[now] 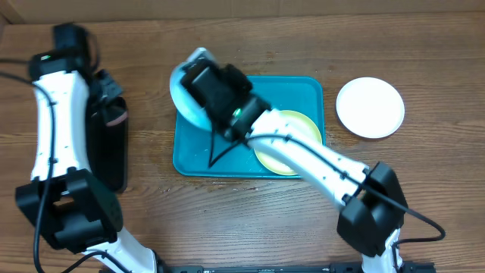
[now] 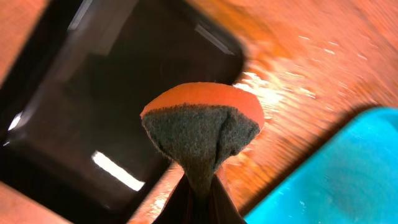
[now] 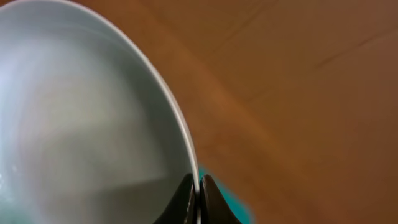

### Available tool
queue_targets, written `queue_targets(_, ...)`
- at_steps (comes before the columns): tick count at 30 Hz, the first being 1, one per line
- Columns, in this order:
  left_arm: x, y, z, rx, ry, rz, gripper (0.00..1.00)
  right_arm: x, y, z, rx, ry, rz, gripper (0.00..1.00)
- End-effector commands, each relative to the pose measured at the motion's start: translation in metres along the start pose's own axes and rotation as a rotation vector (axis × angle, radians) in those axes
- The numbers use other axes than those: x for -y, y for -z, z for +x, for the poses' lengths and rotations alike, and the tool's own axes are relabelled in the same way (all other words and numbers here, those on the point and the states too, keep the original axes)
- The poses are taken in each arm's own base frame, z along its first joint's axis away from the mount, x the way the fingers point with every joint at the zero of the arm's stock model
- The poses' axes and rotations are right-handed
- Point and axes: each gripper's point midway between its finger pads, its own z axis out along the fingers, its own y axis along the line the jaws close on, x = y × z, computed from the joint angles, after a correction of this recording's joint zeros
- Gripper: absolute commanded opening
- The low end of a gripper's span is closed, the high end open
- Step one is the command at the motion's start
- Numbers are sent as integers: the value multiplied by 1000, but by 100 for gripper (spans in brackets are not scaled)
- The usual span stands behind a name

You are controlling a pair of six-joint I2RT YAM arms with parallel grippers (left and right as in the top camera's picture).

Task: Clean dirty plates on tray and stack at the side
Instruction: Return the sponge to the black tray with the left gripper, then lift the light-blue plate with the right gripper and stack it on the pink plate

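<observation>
My right gripper (image 1: 198, 95) is shut on the rim of the pale blue plate (image 1: 184, 89) and holds it tilted above the left end of the turquoise tray (image 1: 227, 163). In the right wrist view the plate (image 3: 93, 118) fills the left side, its rim pinched between my fingers (image 3: 198, 193). The yellow-green plate (image 1: 292, 140) lies in the tray's right half, partly under my right arm. The white plate (image 1: 370, 107) lies on the table to the right of the tray. My left gripper (image 2: 202, 199) is shut on an orange and grey sponge (image 2: 202, 121), over the black tray (image 2: 112, 99).
The black tray (image 1: 106, 152) lies on the wooden table left of the turquoise tray, whose corner shows in the left wrist view (image 2: 336, 174). My left arm (image 1: 57, 106) stands over it.
</observation>
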Motion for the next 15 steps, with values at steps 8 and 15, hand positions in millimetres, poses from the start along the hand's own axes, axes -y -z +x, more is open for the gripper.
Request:
queue_targets(8, -37, -10, -3, -62, 127, 1, 4, 42, 71, -49, 10, 492, 418, 4)
queue_targets(15, -37, -10, -3, -63, 126, 3, 4, 42, 75, -55, 34, 465, 426, 4)
